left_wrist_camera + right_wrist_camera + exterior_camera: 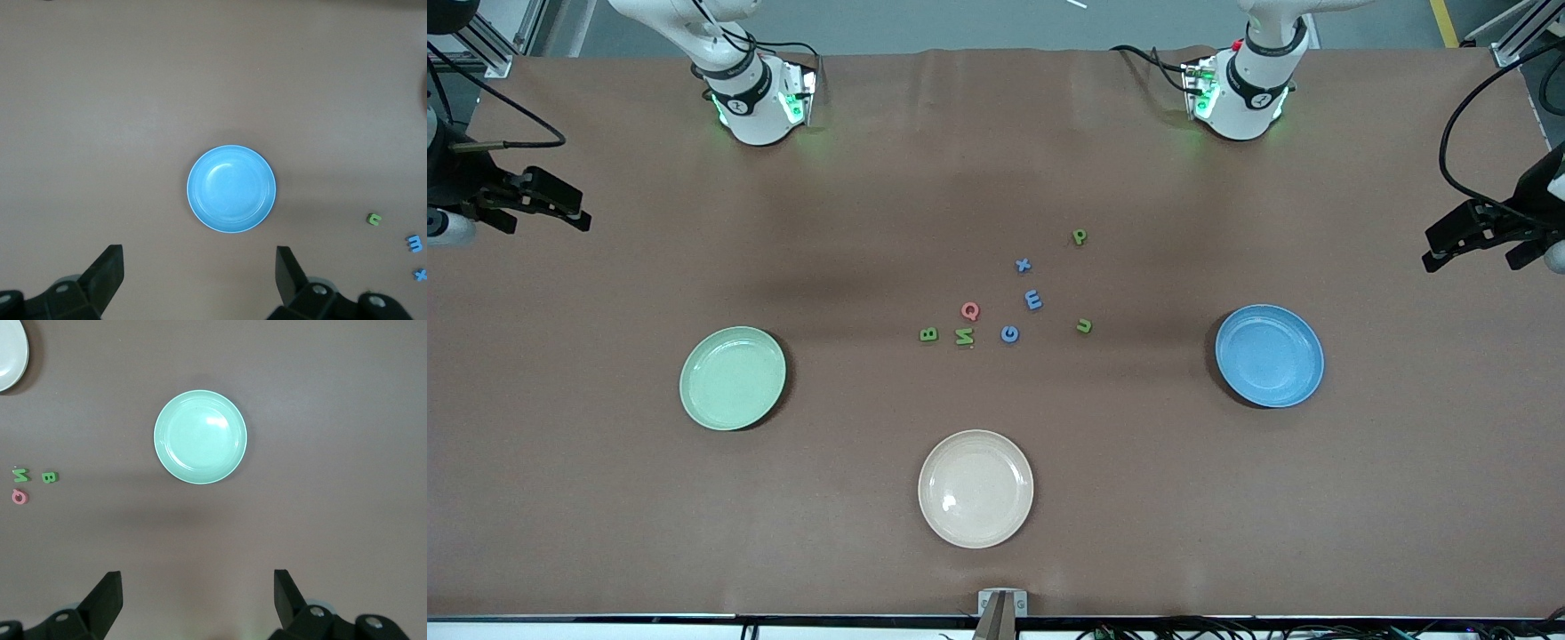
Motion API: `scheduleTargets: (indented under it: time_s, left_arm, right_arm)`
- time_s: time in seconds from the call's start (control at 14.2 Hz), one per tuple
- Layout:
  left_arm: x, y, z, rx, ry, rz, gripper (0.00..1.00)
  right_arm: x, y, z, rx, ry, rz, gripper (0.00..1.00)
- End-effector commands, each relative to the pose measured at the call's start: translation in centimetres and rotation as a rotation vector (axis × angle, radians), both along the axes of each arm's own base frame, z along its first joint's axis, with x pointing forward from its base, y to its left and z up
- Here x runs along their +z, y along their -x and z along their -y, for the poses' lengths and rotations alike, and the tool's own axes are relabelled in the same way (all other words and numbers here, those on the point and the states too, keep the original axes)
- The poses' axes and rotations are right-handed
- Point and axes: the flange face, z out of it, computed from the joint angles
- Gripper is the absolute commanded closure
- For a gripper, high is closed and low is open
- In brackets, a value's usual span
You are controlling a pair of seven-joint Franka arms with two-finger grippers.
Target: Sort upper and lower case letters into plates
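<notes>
The pale mint green plate (pixel 732 378) lies toward the right arm's end and the sky blue plate (pixel 1269 356) toward the left arm's end; both are empty. Several small letters lie between them at mid-table: green B (pixel 928 334), N (pixel 965 337), u (pixel 1084 326), p (pixel 1080 236), red Q (pixel 970 310), blue G (pixel 1009 333), m (pixel 1032 300), x (pixel 1024 264). My right gripper (pixel 197 573) is open and empty high above the table near the mint plate (pixel 200 437). My left gripper (pixel 199 250) is open and empty high near the blue plate (pixel 231 189).
A cream-beige plate (pixel 975 488) lies empty nearer the front camera than the letters. Both arm bases stand at the table's back edge. Brown cloth covers the table. In the front view both hands (pixel 543 203) (pixel 1463 236) show at the table's two ends.
</notes>
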Motion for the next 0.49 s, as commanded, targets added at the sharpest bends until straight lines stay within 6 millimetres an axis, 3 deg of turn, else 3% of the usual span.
scheduleTargets:
  time_s: [0.0, 0.28, 0.42]
  left_arm:
    - [0.3, 0.0, 0.2, 0.001, 0.016, 0.009, 0.0]
    - [0.0, -0.1, 0.6, 0.007, 0.018, 0.003, 0.0]
    - [-1.0, -0.5, 1.8, -0.017, 0.02, -0.016, 0.0]
  right_arm:
    - [0.2, 0.4, -0.4, -0.02, 0.0, 0.004, 0.0]
    - [0.1, 0.4, -0.5, -0.037, 0.001, 0.002, 0.0]
    - [0.2, 0.3, -0.4, -0.038, 0.001, 0.002, 0.0]
